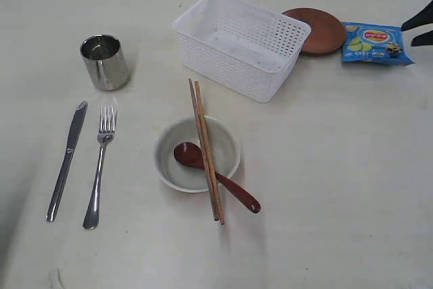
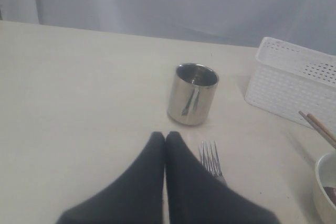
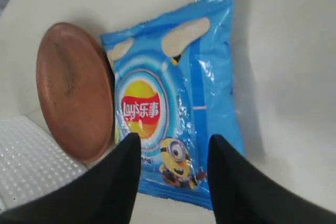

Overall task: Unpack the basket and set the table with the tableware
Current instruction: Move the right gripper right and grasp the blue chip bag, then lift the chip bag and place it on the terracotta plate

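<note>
The white basket (image 1: 223, 65) stands empty at the back of the table (image 1: 338, 167). The brown plate (image 1: 318, 28) lies behind it, beside a blue snack packet (image 1: 375, 44). On the left are the steel cup (image 1: 105, 62), knife (image 1: 66, 160) and fork (image 1: 100, 167). The bowl (image 1: 176, 167) holds the red spoon (image 1: 216, 174), and two chopsticks (image 1: 206, 150) lie across it. My right gripper (image 3: 174, 142) hangs open above the packet (image 3: 173, 98), next to the plate (image 3: 73, 90). My left gripper (image 2: 165, 136) is shut and empty, near the fork (image 2: 211, 157) and cup (image 2: 192, 94).
The snack packet's edge rests against the plate's rim. The basket (image 3: 26, 166) is well to the left of the right gripper. A pale curtain or wall runs behind the table's far edge. Bare tabletop lies at the front right.
</note>
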Motion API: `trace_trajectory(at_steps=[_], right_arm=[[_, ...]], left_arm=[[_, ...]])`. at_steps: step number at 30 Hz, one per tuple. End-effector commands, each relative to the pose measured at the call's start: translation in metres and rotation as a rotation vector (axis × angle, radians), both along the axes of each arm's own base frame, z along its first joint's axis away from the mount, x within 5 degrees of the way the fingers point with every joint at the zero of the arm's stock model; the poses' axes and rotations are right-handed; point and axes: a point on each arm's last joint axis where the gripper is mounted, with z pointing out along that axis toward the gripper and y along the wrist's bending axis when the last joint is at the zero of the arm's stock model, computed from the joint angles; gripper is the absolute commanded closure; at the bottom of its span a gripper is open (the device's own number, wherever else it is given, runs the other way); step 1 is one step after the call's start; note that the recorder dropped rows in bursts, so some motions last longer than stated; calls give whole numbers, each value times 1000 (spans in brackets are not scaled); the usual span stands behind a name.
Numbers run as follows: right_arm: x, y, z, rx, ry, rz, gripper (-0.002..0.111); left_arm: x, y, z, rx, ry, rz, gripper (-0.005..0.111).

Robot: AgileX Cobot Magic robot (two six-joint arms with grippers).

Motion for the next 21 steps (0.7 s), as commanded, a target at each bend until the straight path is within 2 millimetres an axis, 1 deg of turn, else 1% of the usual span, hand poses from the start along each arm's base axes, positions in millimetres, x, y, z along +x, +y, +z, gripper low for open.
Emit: trace_trajectory(at_steps=[1,5,6,12,16,19,21], right_arm=[[2,6,-8,16,6,23,66],[4,4,-14,-6,6,21,48],[4,4,-14,-10,7,24,46],[6,2,-14,-23,-8,10,46],[8,3,-26,-18,2,-5,46],[8,3,-43,8,27,-20,46],[9,5,-50,45,31,-39,47]], left_arm=[[0,0,0,-5,-11,1,107],[0,0,0,-5,-11,1,107],[0,0,0,-5,-11,1,107],[0,0,0,-5,-11,1,107],[0,0,0,-5,-11,1,107],[0,0,0,-5,-11,1,107],[0,0,0,-5,-11,1,107]])
